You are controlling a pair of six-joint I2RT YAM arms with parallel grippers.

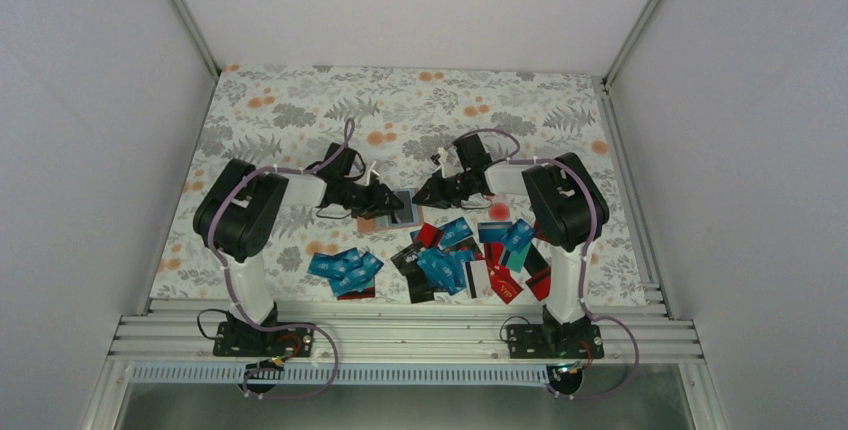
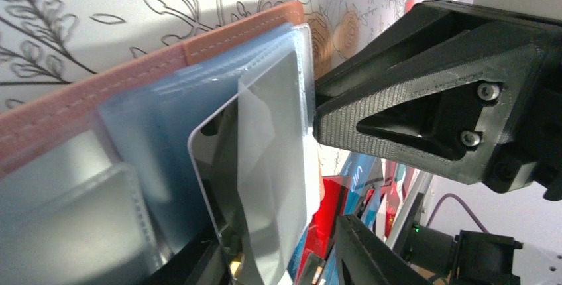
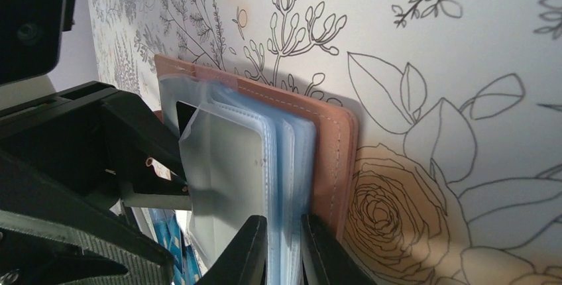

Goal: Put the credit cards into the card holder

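card holder (image 3: 331,159) open on the cloth (image 1: 300,100) mid-table, just beyond the loose credit cards (image 1: 450,255) | right gripper (image 3: 285,232) clamped on its clear sleeves (image 3: 291,152) | left gripper (image 2: 285,258) jaws apart around a card (image 2: 265,166) part-way in | step: seating that card | next: push it square past the sleeve edge | room: grippers close together, open cloth on the far side

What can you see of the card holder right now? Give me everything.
The card holder is a tan-pink, leather-look cover with stitched edges, lying flat on the floral table between the arms. Clear plastic sleeves fan up from it; a pale card sits in the front one. The right gripper is shut on a bundle of sleeves. The left gripper, jaws apart, straddles the front sleeve's edge.
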